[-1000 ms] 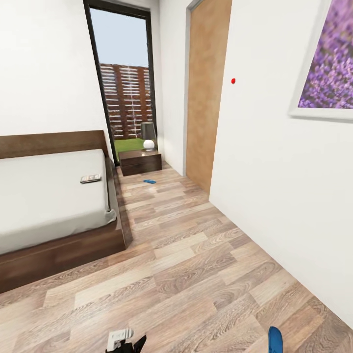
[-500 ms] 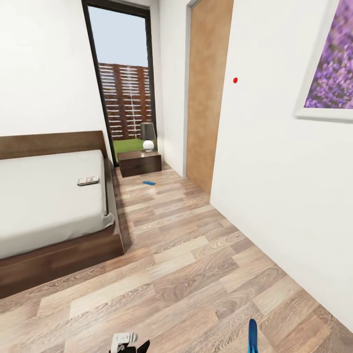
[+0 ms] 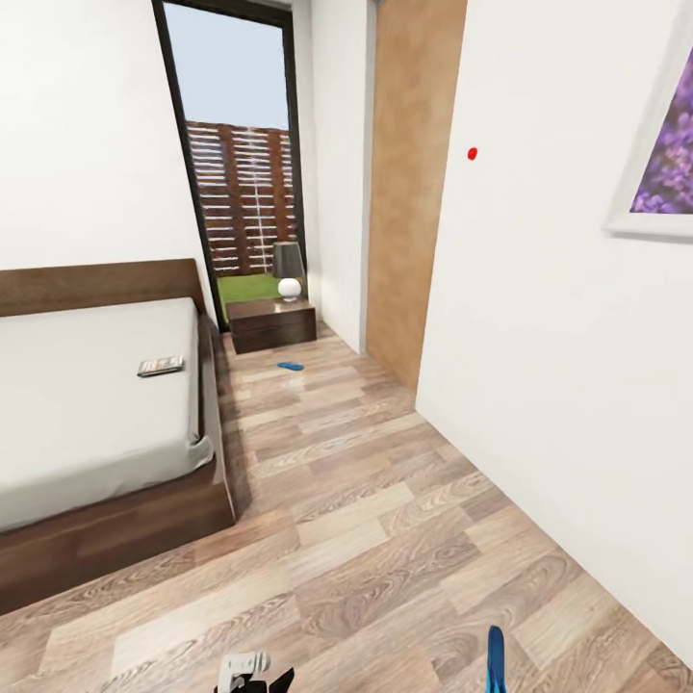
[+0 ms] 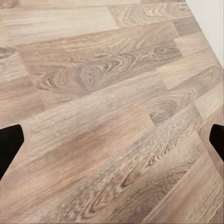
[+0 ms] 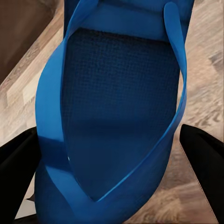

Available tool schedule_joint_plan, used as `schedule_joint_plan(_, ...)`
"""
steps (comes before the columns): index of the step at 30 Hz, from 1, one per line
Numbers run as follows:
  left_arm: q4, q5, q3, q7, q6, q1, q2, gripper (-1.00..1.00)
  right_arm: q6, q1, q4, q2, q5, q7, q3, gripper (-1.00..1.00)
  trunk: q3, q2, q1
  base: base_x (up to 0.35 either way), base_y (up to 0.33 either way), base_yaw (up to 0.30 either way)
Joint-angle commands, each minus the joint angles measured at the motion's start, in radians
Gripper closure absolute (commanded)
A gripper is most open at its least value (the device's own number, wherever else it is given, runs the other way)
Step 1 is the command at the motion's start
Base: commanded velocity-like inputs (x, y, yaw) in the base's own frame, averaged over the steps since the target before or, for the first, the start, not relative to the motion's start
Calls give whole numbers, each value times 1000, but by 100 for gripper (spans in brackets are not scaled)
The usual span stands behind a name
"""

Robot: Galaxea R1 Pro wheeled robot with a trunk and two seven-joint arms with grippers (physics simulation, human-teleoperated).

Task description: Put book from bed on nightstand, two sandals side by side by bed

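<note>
The book (image 3: 160, 366) lies on the pale mattress of the bed (image 3: 87, 414), near its right edge. Past the bed's head stands the nightstand (image 3: 272, 323), dark brown and low. One blue sandal (image 3: 290, 366) lies flat on the plank floor just in front of it. The other sandal (image 5: 116, 116) is held edge-up at the head view's lower edge (image 3: 496, 659), with my right gripper (image 5: 112, 158) shut on it and a dark finger on each side. My left gripper (image 4: 112, 142) hangs open over bare floor, nothing between its fingertips (image 4: 9, 144).
A lamp with a grey shade (image 3: 288, 261) and a round white base stands on the nightstand. Behind it is a tall dark-framed window (image 3: 241, 164). A wooden door (image 3: 414, 192) and a white wall with a lavender picture (image 3: 664, 164) bound the right side. Plank floor (image 3: 366, 500) runs between bed and wall.
The camera has moved forward, so the bed slid left and the picture slid right. The held sandal turned from flat to edge-on and shifted a little left.
</note>
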Motion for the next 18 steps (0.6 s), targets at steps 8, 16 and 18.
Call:
schedule_joint_plan(8, 1, 6, -4, 0, -4, -1, 1, -100, 2, -1, 1, 2, -5, 4, 1, 100, -1, 0, 0, 330, -36, 0)
schedule_joint_plan(16, 1, 6, -4, 1, -4, -1, 1, -100, 1, -1, 1, 3, -5, 4, 1, 100, -1, 0, 0, 327, -107, 0)
schedule_joint_plan(18, 1, 6, -4, 0, -4, -1, 1, -100, 1, -1, 1, 3, -5, 4, 1, 100, -1, 0, 0, 325, -120, 0)
